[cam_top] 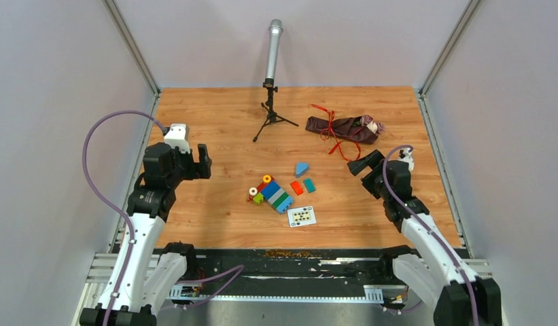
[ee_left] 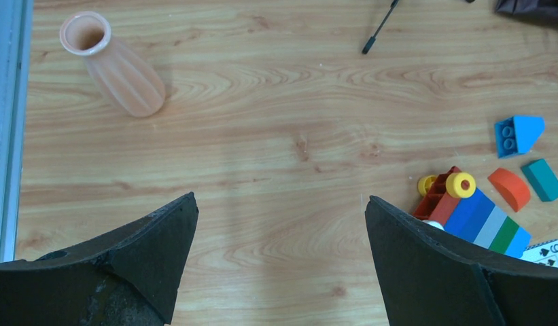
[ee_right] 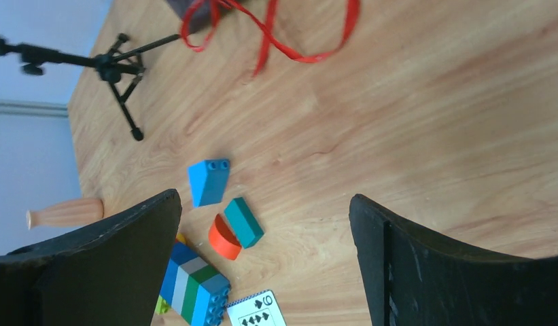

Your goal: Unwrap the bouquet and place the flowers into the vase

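Left hand (ee_left: 279,204) is seen spread wide, empty, vase (ee_left: 113,64) beyond it. Right hand (ee_right: 262,198) likewise. Bouquet (cam_top: 344,128) is seen lying wrapped on worktop (cam_top: 215,122).

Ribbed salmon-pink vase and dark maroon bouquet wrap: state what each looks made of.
The ribbed salmon-pink vase: probably ceramic or plastic, matte; smooth fluted wall, no glare. The dark maroon bouquet wrap: likely thin paper, dull; it lies creased and crumpled.
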